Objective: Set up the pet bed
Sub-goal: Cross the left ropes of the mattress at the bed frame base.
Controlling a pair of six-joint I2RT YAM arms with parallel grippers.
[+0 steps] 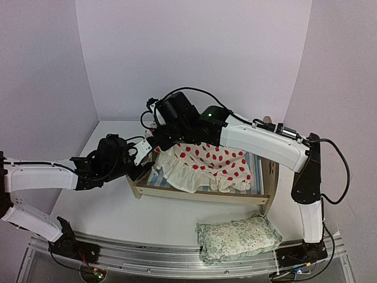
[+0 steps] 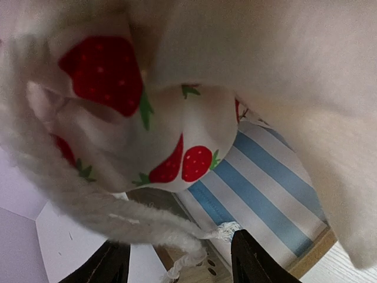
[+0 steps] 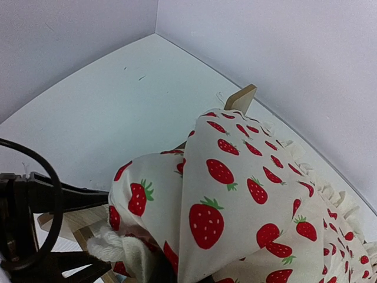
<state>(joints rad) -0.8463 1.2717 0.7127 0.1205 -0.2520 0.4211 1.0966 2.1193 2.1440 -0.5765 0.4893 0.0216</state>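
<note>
Pet bed [image 1: 200, 195] is appearing light and rigid, graspable by its rail; right gripper [image 1: 159, 143] is pinching cloth [image 1: 212, 162], left gripper [image 2: 179, 268] is gaping.

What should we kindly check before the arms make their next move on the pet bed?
1. Right gripper shut on the cream strawberry-print cloth: ok.
2. Left gripper open by the cloth's frilled edge: ok.
3. Cloth lying flat in the light-wood pet bed with blue-and-white striped base: not ok, bunched at one end.
4. Green floral frilled pillow on the bed: not ok, lying in front of it.
</note>
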